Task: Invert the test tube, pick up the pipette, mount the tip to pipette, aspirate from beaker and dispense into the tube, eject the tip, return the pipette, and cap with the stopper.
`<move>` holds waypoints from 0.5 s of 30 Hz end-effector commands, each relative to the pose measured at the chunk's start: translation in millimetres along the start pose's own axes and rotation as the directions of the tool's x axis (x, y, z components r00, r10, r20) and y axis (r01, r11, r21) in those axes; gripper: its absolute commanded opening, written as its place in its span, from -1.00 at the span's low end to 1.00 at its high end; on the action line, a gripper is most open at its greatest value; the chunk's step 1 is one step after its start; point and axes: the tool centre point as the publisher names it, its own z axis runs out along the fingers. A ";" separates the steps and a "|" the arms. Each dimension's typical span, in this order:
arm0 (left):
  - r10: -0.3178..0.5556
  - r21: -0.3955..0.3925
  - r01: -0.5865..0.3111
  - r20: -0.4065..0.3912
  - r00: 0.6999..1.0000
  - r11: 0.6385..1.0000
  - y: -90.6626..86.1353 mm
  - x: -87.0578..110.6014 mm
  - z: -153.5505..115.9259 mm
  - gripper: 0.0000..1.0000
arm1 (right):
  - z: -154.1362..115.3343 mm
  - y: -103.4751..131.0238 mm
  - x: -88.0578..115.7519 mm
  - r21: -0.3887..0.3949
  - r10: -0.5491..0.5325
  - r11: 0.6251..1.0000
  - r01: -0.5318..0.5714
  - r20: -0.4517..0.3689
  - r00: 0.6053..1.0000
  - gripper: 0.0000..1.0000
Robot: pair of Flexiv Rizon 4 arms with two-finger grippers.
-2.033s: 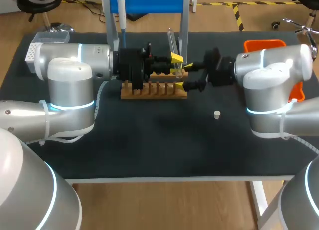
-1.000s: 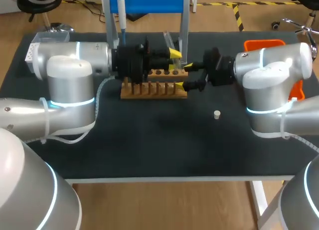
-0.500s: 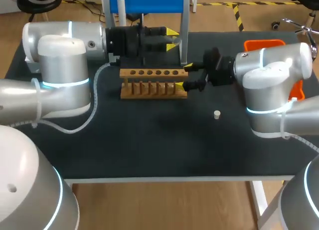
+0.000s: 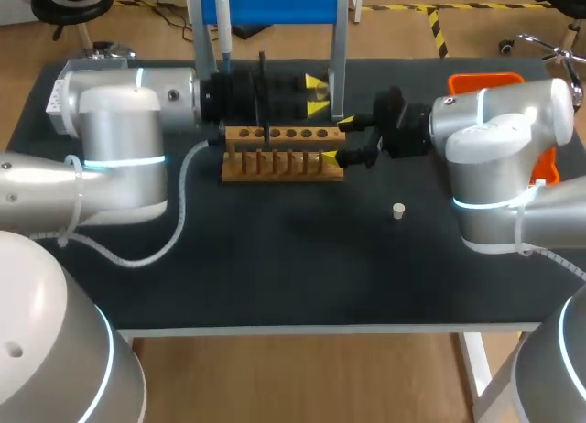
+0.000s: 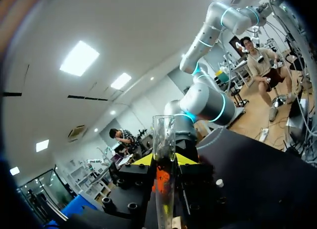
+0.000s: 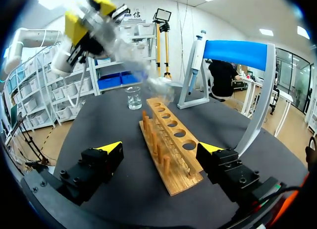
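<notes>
1. Presently the step in hand is judged to be the inverting of the test tube [image 5: 164, 140]. The pipette [image 4: 221, 25] hangs untouched on its blue stand [image 4: 275, 2] at the far edge of the bench [image 4: 275, 276].
2. The left fingers [image 4: 315, 81] are clenched on the test tube. It is held off the bench above the far side of the wooden rack [image 4: 275, 171], roughly upright, with its open mouth pointing up.
3. The right fingers [image 6: 110, 148] are released. They stand either side of the rack's right end, apart from it, grasping nothing.
4. Recommended handling:
   - Keep the clamp firm on the glass, turn at the wrist only, and finish with the mouth upward before lowering.
   - Line the closed end over one hole and descend straight; a slanted entry would likely knock the rack.
   - The right fingers look well placed to steady the rack if needed.
5. Test tube: appears empty; no liquid is discernible in it.
6. Rack: every hole seen from the right wrist view is vacant.
7. Beaker [image 6: 133, 97]: upright beyond the rack's left end; its fill level is too small to judge.
8. Orange bin [image 4: 485, 82], at the far right corner: contents not visible.
9. Stopper [image 4: 398, 210]: lies alone on the bench toward the right edge, well apart from the rack.
</notes>
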 end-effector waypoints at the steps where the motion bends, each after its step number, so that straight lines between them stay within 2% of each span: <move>1: -0.052 -0.018 0.051 -0.022 0.998 0.999 7.4 5.8 0.4 -1.00 | -0.6 0.3 -0.1 0.002 0.001 1.000 -0.001 -0.001 1.000 1.00; 15: -0.050 -0.019 0.050 -0.017 0.999 0.999 7.1 6.2 -1.3 -1.00 | -0.6 0.3 -0.1 0.002 0.001 1.000 -0.001 -0.001 1.000 1.00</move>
